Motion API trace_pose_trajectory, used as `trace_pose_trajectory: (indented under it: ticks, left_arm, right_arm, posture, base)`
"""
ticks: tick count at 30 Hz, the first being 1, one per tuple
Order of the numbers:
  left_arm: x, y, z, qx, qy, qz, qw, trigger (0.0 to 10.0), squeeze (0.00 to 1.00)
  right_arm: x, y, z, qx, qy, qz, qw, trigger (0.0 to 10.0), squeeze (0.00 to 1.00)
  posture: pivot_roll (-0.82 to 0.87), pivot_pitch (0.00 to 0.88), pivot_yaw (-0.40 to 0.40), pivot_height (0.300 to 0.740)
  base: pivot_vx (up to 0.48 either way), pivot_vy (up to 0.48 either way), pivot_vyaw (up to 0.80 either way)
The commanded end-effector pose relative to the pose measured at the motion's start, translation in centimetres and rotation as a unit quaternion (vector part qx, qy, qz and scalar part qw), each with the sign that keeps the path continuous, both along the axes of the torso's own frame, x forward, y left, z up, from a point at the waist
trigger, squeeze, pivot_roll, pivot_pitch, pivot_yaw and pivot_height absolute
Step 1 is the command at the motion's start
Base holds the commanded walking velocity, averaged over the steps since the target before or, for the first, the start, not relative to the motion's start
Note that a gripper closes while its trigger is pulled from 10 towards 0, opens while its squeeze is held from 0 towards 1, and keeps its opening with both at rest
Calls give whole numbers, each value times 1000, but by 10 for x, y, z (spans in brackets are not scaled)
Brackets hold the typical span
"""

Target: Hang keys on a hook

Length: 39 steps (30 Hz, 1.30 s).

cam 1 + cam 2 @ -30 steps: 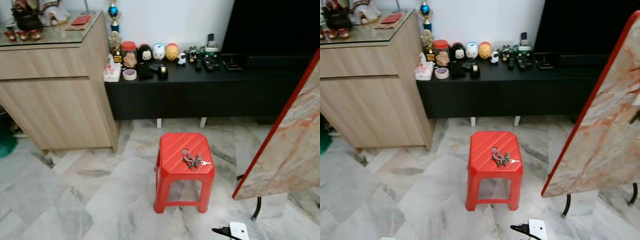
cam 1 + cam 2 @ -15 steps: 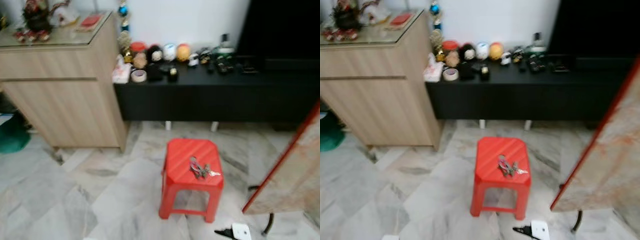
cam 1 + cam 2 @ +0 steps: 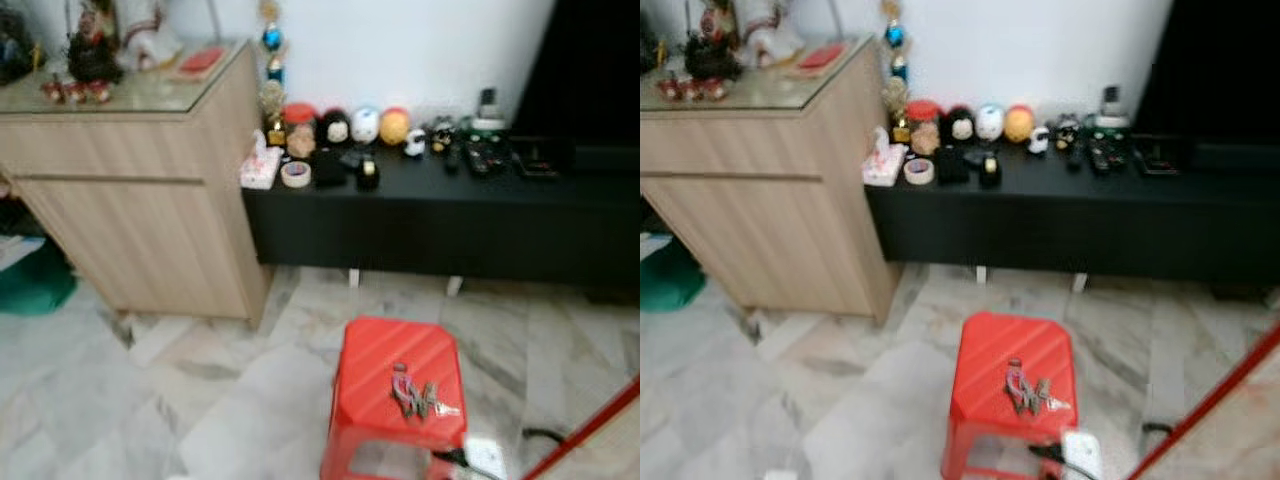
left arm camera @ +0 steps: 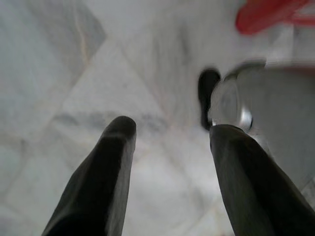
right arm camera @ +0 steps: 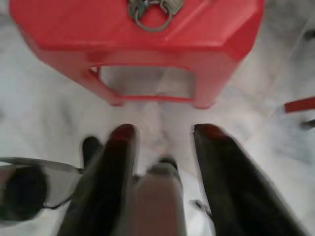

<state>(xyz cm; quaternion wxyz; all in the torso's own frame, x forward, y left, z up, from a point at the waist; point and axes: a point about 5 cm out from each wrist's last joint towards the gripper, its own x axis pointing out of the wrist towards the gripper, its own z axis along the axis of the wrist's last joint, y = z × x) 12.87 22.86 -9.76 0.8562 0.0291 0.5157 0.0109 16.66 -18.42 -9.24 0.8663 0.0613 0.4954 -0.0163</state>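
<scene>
In the left eye view, a bunch of keys [image 3: 414, 392] is seen lying on the top of a red plastic stool [image 3: 372, 364], toward the stool's right side. The stool stands on a grey-veined marble floor [image 3: 130, 400]. Behind it, a low black cabinet [image 3: 440, 215] runs along the white wall, and on its top a row of small round figurines [image 3: 365, 124], a roll of tape [image 3: 295, 174], a tissue pack [image 3: 259, 166] and some remote controls [image 3: 487, 157] are set out. To the left, a taller wooden cabinet [image 3: 140, 225] with a glass top is placed against the black one, with ornaments and a red packet [image 3: 203, 60] on it. The red edge of a leaning board [image 3: 590, 430] is caught at the lower right corner. The picture is somewhat blurred.

In the right eye view, a white part of the right gripper is made out just beside the stool's right front leg.

In the left wrist view, the left gripper [image 4: 170, 129] is held over the marble floor with its two black fingers spread apart and nothing between them.

In the right wrist view, the right gripper [image 5: 162, 130] is pointed toward the stool, its fingers parted and empty, well apart from the keys, whose ring rests on the stool top.
</scene>
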Motion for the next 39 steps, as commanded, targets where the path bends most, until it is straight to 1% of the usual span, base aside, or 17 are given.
trace_pose_trajectory:
  ticks: [1, 5, 7, 10, 11, 15, 16, 17, 18, 19, 20, 23, 29, 30, 31, 32, 39]
  left_arm:
    - [0, 0, 0, -4, -8, 11, 1000, 10000, 0]
    - [4, 0, 3, 1, -39, 27, 999, 10000, 0]
    - [7, 0, 5, -5, -68, 47, 997, 10000, 0]
    - [8, 0, 6, -6, -81, 52, 995, 10000, 0]
    - [11, 0, 8, -11, -102, 60, 993, 10000, 0]
    - [15, -2, 12, -25, -143, 68, 987, 10000, 0]
    - [103, -11, 60, -11, -283, 22, 959, 10000, 0]
    - [103, -11, 60, -11, -283, 22, 959, 10000, 0]
    - [143, -17, 95, 6, -361, -6, 932, 10000, 0]
    - [145, -17, 98, 11, -370, -11, 929, 10000, 0]
    - [146, -18, 99, 14, -374, -15, 927, 10000, 0]
    - [152, -27, 108, -15, -412, -22, 911, 10000, 0]
    - [152, -29, 116, -30, -449, -25, 893, 10000, 0]
    - [150, -28, 118, -28, -459, -24, 887, 10000, 0]
    - [150, -28, 118, -28, -459, -24, 887, 10000, 0]
    - [145, -26, 119, -26, -467, -24, 883, 10000, 0]
    - [137, -21, 117, -26, -472, -20, 881, 10000, 0]
  right_arm:
    - [-8, -10, -2, -7, 4, -19, 1000, 10000, 0]
    - [-4, -11, 1, -9, -25, -28, 999, 10000, 0]
    - [-1, -12, 3, -12, -44, -35, 998, 10000, 0]
    - [0, -13, 4, -14, -54, -38, 998, 10000, 0]
    - [2, -14, 6, -17, -74, -47, 996, 10000, 0]
    - [7, -18, 11, -27, -119, -61, 991, 10000, 0]
    - [8, -18, 13, -23, -132, -63, 989, 10000, 0]
    - [8, -18, 13, -23, -132, -63, 989, 10000, 0]
    - [46, -10, 33, -22, -191, -40, 981, 10000, 0]
    - [63, -5, 43, -21, -217, -32, 975, 10000, 0]
    - [74, -2, 50, -20, -232, -28, 972, 10000, 0]
    - [89, 3, 63, -18, -269, -20, 963, 10000, 0]
    - [90, 5, 66, -11, -289, -18, 957, 10000, 0]
    - [90, 2, 68, -16, -305, -21, 952, 10000, 0]
    - [90, 2, 68, -16, -305, -21, 952, 10000, 0]
    - [90, 0, 71, -21, -322, -26, 946, 10000, 0]
    - [82, -5, 70, -38, -330, -20, 943, 10000, 0]
  posture:
    - [-5, 0, 27, 740]
    - [-4, 0, 23, 740]
    - [-4, 0, 18, 740]
    - [0, 0, 15, 740]
    - [13, 0, 5, 740]
    - [18, 0, -3, 740]
    - [16, 0, -5, 740]
    - [16, 0, -5, 740]
    - [18, 0, -9, 740]
    - [20, 0, -10, 740]
    - [23, 0, -13, 740]
    - [31, 0, -22, 740]
    - [27, 0, -25, 740]
    - [26, 0, -23, 740]
    - [26, 0, -23, 740]
    - [26, 0, -22, 740]
    - [27, 0, -30, 740]
  base:
    - [0, 0, 0]
    - [0, 0, 0]
    - [0, 0, 0]
    - [0, 0, 0]
    - [0, 0, 0]
    - [0, 0, 0]
    - [0, 0, 0]
    - [0, 0, 0]
    - [0, 0, 0]
    - [0, 0, 0]
    - [0, 0, 0]
    - [0, 0, 0]
    - [0, 0, 0]
    - [0, 0, 0]
    - [0, 0, 0]
    - [0, 0, 0]
    - [0, 0, 0]
